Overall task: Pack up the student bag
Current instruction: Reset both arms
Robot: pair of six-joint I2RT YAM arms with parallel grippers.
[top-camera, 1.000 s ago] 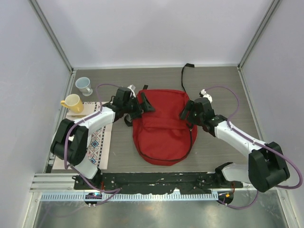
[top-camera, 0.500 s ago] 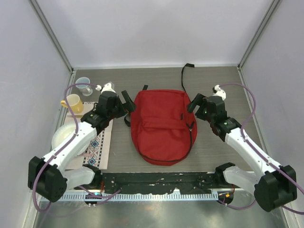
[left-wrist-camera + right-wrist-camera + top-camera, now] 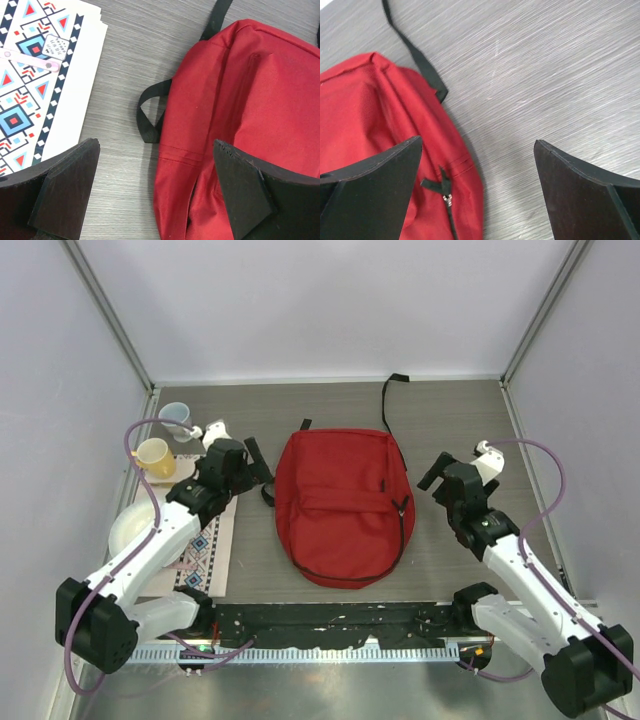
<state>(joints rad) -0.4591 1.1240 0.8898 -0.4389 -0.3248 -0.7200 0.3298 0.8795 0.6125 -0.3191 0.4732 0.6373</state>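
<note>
The student bag (image 3: 340, 505), a big soft red cloth backpack with black straps, lies flat between your left gripper (image 3: 256, 462) and right gripper (image 3: 433, 472), both with jaws wide apart and empty, and a flat patterned placemat lies outside the left jaws.

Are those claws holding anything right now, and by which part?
Nothing. The left claw and right claw are both open and empty, beside the student bag.

Robot lab cell, white panel walls (image 3: 330, 310) on aluminium frame posts (image 3: 110, 315) around left gripper (image 3: 258, 465) and right gripper (image 3: 432, 472), grey wood-grain tabletop (image 3: 470, 420) beneath.
</note>
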